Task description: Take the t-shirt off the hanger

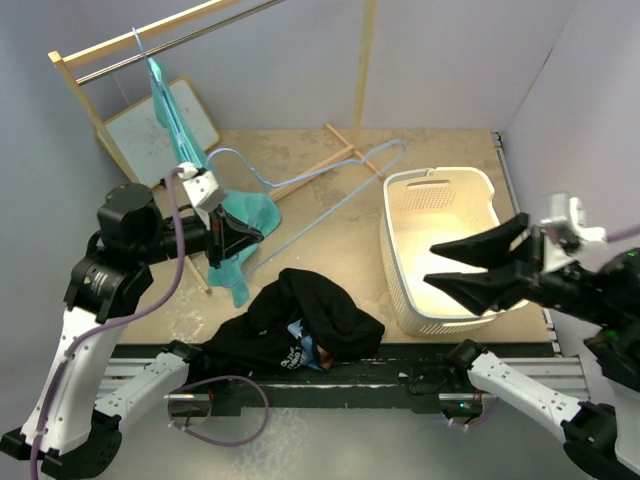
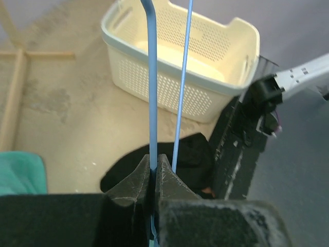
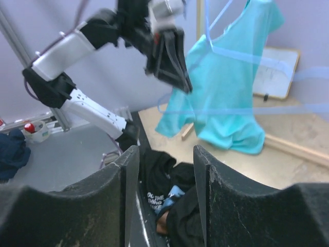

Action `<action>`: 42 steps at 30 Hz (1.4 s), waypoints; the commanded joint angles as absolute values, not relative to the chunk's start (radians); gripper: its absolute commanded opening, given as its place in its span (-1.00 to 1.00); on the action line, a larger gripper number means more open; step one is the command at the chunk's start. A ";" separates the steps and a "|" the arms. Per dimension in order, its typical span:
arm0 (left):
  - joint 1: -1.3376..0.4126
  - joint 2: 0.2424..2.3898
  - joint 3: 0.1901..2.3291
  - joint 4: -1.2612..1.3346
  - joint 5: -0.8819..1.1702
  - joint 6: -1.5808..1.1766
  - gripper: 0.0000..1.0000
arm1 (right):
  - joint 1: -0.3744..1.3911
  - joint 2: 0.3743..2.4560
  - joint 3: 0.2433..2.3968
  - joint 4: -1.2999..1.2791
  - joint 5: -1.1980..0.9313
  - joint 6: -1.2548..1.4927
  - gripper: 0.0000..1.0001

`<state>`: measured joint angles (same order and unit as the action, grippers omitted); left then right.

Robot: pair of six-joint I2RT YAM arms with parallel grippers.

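My left gripper [image 1: 243, 238] is shut on the thin wire of a light-blue hanger [image 1: 330, 206], which reaches right toward the basket with no cloth on it. In the left wrist view the wire [image 2: 152, 77] runs up from between the closed jaws [image 2: 153, 160]. A black t-shirt [image 1: 300, 320] lies crumpled at the table's near edge, and shows in the right wrist view [image 3: 169, 180]. My right gripper [image 1: 432, 265] is open and empty above the basket's near side; its jaws [image 3: 165, 154] frame the black shirt from a distance.
A teal t-shirt [image 1: 172, 115] hangs on another hanger from the wooden rack's rail [image 1: 150, 35] at the back left, right behind my left gripper. A cream laundry basket [image 1: 400, 250] stands at the right. A whiteboard [image 1: 200, 115] leans on the back wall. The rack's base struts [image 1: 345, 140] lie on the table.
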<state>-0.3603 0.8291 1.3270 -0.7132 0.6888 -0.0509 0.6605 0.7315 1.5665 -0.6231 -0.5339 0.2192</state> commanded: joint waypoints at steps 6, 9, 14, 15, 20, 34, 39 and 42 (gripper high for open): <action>-0.387 0.792 1.249 -0.789 0.991 0.029 -1.00 | 0.658 0.872 1.704 -0.714 -0.545 0.131 0.08; -0.390 0.767 1.234 -0.804 1.015 0.025 -1.00 | 0.659 0.937 1.752 -0.710 -0.562 0.112 0.14; -0.390 0.744 1.225 -0.811 0.994 0.021 -1.00 | 0.659 1.112 1.916 -0.723 -0.616 0.080 0.16; -0.390 0.745 1.224 -0.813 0.991 0.020 -1.00 | 0.659 1.148 1.954 -0.731 -0.631 0.071 0.16; -0.391 0.751 1.228 -0.814 0.977 0.019 -1.00 | 0.669 1.307 2.082 -0.764 -0.696 0.058 0.16; -0.391 0.782 1.263 -0.790 0.933 -0.001 -1.00 | 0.704 1.261 1.909 -0.799 -0.761 0.031 0.14; -0.391 0.786 1.276 -0.753 0.943 -0.024 -1.00 | 0.706 1.218 1.835 -0.810 -0.722 0.030 0.06; -0.392 0.774 1.280 -0.720 0.954 -0.045 -1.00 | 0.707 1.209 1.807 -0.810 -0.718 0.030 -0.04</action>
<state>-0.3878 0.7891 1.2324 -0.8204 0.9348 -0.0139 0.7006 1.2266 1.8336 -0.8181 -0.7227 0.0483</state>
